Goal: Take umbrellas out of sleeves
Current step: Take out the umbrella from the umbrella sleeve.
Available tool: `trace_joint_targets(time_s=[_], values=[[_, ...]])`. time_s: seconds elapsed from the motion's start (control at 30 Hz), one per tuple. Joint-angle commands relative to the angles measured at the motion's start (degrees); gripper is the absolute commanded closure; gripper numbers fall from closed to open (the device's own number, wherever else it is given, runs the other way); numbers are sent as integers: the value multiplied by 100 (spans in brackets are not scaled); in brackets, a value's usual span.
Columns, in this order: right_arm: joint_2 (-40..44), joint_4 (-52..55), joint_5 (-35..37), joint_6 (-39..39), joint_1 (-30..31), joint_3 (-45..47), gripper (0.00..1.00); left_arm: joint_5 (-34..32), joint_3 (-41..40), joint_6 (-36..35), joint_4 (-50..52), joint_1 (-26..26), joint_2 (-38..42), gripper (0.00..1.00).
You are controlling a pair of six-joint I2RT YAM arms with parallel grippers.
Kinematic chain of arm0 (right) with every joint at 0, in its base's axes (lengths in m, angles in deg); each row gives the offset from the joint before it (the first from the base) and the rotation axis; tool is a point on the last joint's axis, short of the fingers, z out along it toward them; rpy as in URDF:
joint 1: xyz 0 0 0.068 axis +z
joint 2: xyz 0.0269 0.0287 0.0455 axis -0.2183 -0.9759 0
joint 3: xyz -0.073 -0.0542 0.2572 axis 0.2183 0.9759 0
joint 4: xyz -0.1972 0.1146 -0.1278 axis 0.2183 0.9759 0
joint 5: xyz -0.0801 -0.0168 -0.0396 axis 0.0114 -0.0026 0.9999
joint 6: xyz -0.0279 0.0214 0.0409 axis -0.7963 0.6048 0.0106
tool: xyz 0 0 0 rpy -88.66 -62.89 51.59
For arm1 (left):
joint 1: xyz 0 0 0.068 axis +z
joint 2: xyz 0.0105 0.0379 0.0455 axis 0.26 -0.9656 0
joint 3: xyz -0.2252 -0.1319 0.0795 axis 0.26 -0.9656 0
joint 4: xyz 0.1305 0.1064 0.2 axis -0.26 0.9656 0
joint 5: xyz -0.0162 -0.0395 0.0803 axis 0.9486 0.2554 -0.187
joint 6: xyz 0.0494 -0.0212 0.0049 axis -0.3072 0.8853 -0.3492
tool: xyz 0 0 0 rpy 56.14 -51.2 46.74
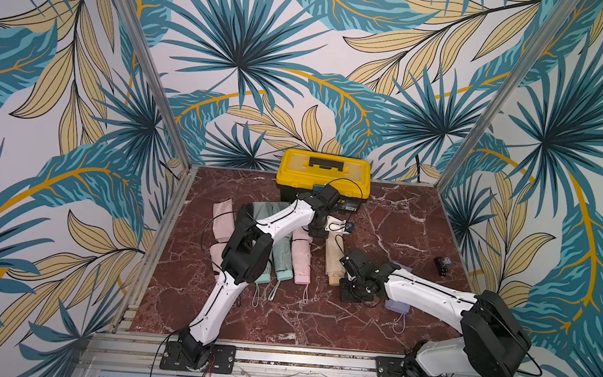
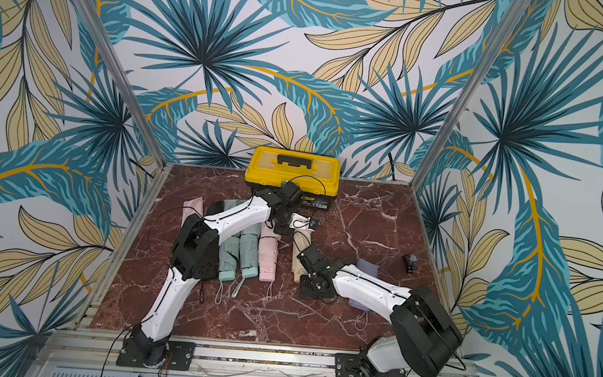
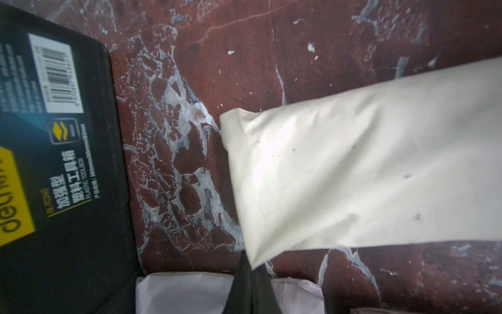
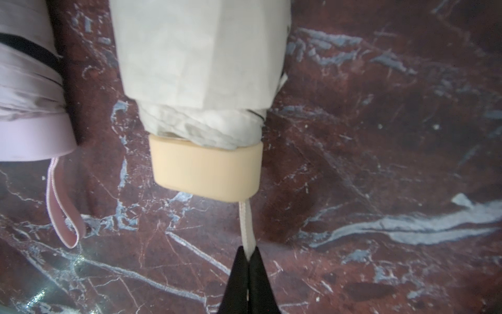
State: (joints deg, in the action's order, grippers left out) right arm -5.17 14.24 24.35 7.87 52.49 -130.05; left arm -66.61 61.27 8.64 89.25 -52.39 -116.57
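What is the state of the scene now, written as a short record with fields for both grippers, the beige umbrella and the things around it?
left gripper: fingers shut on a corner of the beige sleeve
right gripper: fingers shut on the wrist loop of the beige umbrella
beige umbrella: handle and some canopy out of the sleeve, the rest covered
beside it: pink umbrella, bare, on the table
behind: yellow-lidded toolbox

"PLASTIC TOOLBOX" on black toolbox [image 3: 68, 217]
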Motion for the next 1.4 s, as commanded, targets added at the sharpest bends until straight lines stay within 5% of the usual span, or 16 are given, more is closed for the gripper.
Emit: trace_joint_targets(time_s=[0.0, 1.37], values=[[121, 268, 3, 95, 70, 133, 100, -80, 152, -41, -83, 67, -4, 100], [754, 496, -246, 412, 511, 651, 100, -409, 456, 42, -92, 128, -152, 100]])
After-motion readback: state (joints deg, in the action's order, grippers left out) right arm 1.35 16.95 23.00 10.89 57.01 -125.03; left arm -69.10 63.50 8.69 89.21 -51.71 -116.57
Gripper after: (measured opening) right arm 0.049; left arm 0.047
